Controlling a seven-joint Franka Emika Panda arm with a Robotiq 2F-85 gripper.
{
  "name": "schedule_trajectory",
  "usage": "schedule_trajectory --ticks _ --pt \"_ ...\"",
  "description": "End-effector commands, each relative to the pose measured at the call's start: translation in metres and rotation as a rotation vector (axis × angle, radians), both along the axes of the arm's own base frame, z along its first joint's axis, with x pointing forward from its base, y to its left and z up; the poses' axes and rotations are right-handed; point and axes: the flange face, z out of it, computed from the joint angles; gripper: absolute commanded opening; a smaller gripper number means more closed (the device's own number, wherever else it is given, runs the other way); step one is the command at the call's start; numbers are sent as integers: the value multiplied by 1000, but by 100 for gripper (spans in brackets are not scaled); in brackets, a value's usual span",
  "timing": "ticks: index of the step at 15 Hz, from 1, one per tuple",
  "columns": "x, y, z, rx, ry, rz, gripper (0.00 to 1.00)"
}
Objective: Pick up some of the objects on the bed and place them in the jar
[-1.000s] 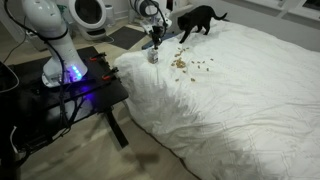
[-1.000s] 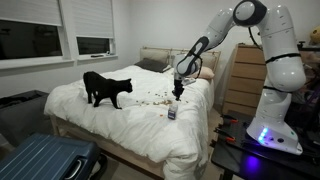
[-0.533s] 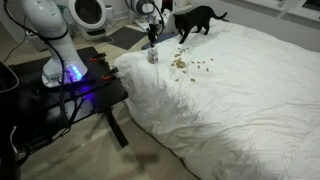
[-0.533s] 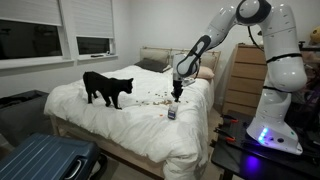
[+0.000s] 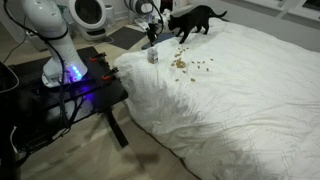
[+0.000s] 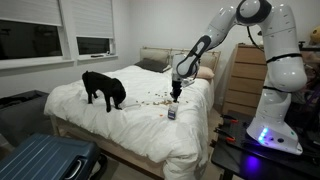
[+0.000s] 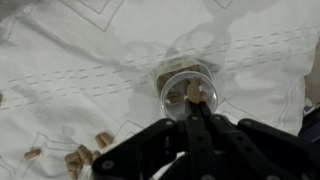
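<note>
Cat [image 6: 104, 88] moved its head since earlier; closed jaws above jar [image 7: 172, 80], partly hiding rim.

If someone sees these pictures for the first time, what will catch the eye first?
A black cat stands on the white bed, near a scatter of tan bits. The white robot arm holds its shut claw just above a small jar at the bed's edge.

The tool [image 7: 196, 104] hides part of the jar [image 7: 164, 86] — tips blurred.
</note>
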Motion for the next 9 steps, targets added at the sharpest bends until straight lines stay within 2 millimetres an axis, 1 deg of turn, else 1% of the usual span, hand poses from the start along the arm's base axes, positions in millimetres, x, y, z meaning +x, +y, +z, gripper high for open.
schedule_trajectory --ticks 1,5,9 --pt "-1 4 0 8 -28 24 1" --pt "0 7 -6 8 -43 33 1" --pt "1 4 -15 3 -46 29 1"
